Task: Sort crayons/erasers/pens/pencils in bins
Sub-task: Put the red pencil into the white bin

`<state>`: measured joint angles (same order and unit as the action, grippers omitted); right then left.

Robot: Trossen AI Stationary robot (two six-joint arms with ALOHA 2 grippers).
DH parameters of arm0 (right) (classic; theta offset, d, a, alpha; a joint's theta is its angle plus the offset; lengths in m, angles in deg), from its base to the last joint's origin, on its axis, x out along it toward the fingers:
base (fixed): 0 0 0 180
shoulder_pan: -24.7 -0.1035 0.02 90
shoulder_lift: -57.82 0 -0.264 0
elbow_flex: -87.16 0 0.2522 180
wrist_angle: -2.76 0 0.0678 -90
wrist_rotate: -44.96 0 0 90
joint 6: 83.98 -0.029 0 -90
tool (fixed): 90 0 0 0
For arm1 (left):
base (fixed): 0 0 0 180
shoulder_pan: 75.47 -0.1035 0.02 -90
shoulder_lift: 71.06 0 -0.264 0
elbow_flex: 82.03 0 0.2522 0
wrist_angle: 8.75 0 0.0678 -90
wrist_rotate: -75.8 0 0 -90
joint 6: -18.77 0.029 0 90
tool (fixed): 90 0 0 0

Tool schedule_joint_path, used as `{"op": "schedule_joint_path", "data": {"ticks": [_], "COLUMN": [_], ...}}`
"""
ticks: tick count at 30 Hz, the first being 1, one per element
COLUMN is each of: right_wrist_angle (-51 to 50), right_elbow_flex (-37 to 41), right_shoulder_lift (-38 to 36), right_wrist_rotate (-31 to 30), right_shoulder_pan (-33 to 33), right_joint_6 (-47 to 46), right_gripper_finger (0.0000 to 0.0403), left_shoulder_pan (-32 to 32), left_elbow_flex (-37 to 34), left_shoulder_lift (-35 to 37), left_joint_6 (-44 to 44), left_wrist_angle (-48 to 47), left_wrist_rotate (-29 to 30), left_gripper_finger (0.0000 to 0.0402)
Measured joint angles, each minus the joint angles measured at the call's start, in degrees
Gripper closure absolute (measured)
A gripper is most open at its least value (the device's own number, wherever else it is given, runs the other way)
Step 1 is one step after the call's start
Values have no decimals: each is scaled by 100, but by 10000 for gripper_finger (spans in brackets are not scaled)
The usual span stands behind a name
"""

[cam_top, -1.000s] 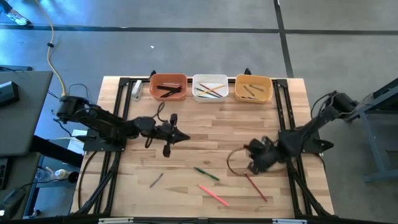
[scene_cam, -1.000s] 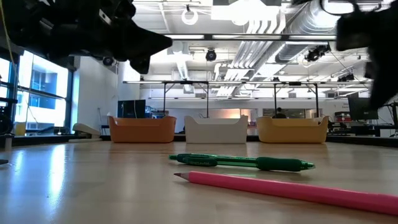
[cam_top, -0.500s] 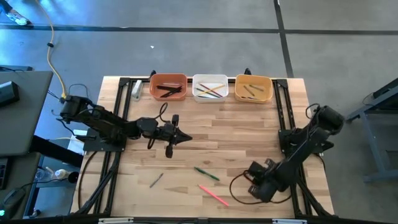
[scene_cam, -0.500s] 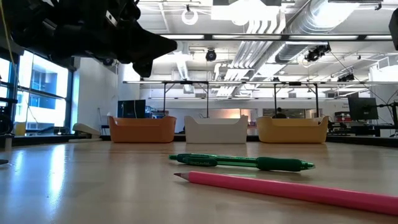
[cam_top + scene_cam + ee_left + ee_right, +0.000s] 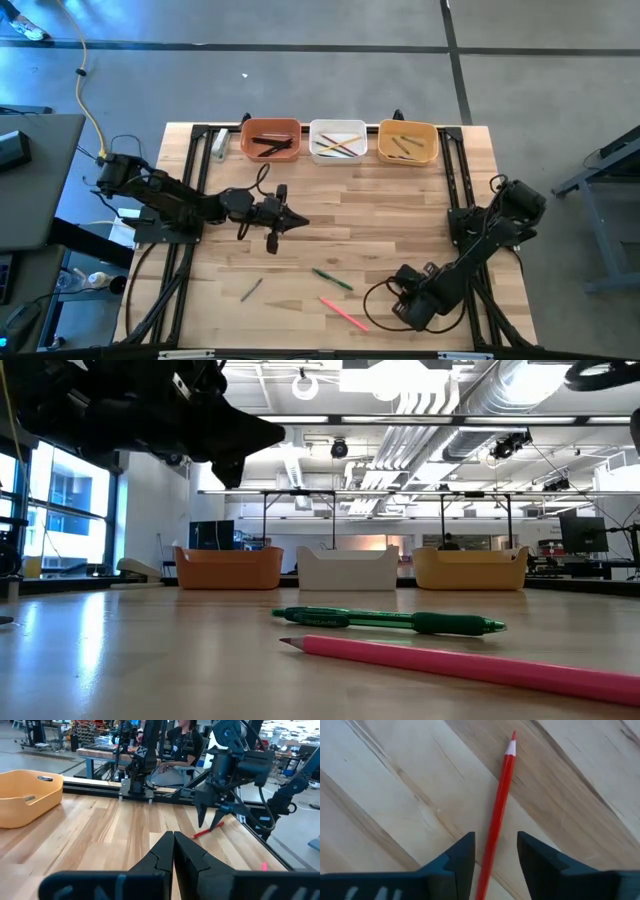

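Note:
A red pencil (image 5: 501, 800) lies flat on the wooden table, running between the two fingers of my open right gripper (image 5: 495, 852). That gripper points down just above it near the table's front right (image 5: 415, 305); the fingers stand on either side without touching. The left wrist view also shows the red pencil (image 5: 207, 829) under that gripper. My left gripper (image 5: 292, 222) hovers shut and level over the table's middle left, holding nothing. A green pen (image 5: 332, 279), a pink pencil (image 5: 343, 313) and a small dark stick (image 5: 251, 289) lie on the table.
Three bins stand in a row at the far edge, each holding several sticks: terracotta-orange (image 5: 270, 140), white (image 5: 337, 140) and yellow-orange (image 5: 407, 142). Black rails (image 5: 455, 190) run along both table sides. A loop of black cable (image 5: 375, 295) hangs by the right gripper.
My right gripper has swung toward the table's near edge and gone down, turning as it went, and now stands over the red pencil. It has left the top right of the low view. The left arm and the loose sticks have kept still.

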<state>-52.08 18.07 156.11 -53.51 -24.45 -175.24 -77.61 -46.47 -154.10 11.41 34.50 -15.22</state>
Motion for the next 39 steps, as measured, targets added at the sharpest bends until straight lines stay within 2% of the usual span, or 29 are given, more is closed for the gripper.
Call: {"op": "schedule_joint_path", "data": {"ticks": [11, 16, 20, 25, 28, 30, 33, 39], "right_wrist_angle": [119, 151, 163, 348, 840, 1400, 2460, 4738], "right_elbow_flex": [-26, -22, 2, 7, 6, 0, 0, 0], "right_shoulder_lift": [411, 337, 174, -202, -481, -644, -770, -787], "right_wrist_rotate": [8, -80, -373, -1099, -1683, -2087, -2362, -2450], "right_shoulder_pan": [0, 0, 3, 266, 489, 713, 1096, 1721], "right_joint_6": [44, 363, 824, 1877, 2820, 3551, 4728, 6836], "right_gripper_finger": [345, 379, 398, 397, 400, 400, 401, 402], "left_shoulder_pan": [-11, -15, -133, -248, -249, -212, -132, 88], "left_elbow_flex": [0, -1, -2, -4, -4, -4, 13, 15], "left_shoulder_lift": [0, 0, -6, -83, -87, -87, -87, -86], "left_joint_6": [-534, -685, -1115, -1198, -1181, -1156, -1097, -715], "left_wrist_angle": [-2, -7, -77, 19, 60, 346, 697, 1012], "left_wrist_rotate": [310, 483, 562, 567, 380, 206, 21, -76], "left_gripper_finger": [401, 401, 401, 401, 401, 401, 398, 365]}}
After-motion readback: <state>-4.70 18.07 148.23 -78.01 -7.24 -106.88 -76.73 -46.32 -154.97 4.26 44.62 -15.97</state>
